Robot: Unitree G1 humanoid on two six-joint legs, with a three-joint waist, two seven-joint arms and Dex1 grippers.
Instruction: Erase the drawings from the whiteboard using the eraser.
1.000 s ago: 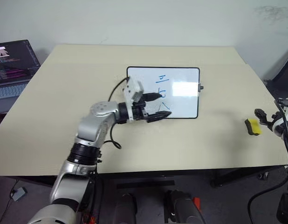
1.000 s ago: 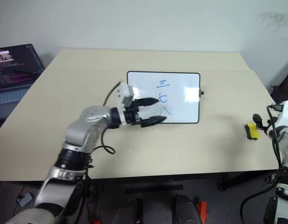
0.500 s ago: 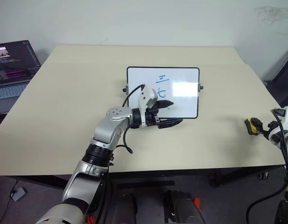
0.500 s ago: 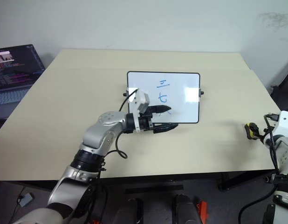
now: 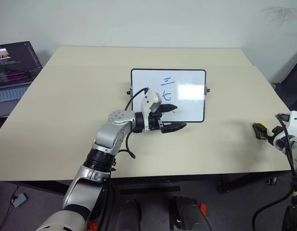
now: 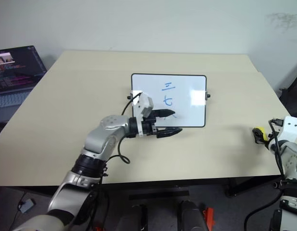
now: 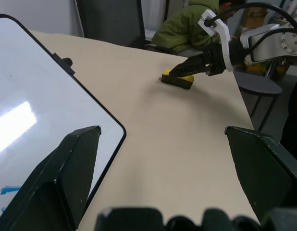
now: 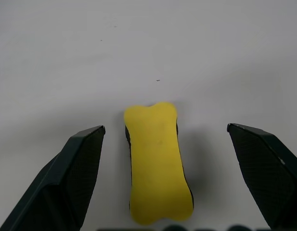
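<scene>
The right hand [image 8: 163, 139] has its two black fingers spread wide to either side of the small yellow bone-shaped eraser [image 8: 157, 161], not yet touching it. The eraser looks light and slightly soft; its narrowed waist is probably the best place to pinch. It lies flat on the beige worktop [image 5: 81, 120], well to the right of the black-framed glossy whiteboard [image 5: 187, 79]. The left hand [image 5: 173, 118] hangs spread and empty at the whiteboard's near edge. One eraser, one whiteboard, three stacked blue marker drawings [image 5: 167, 89].

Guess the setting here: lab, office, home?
Probably an office or lab room: a plain beige table against a bare white wall, a laptop showing code beside it, and a seated person in a green jacket near a chair.
</scene>
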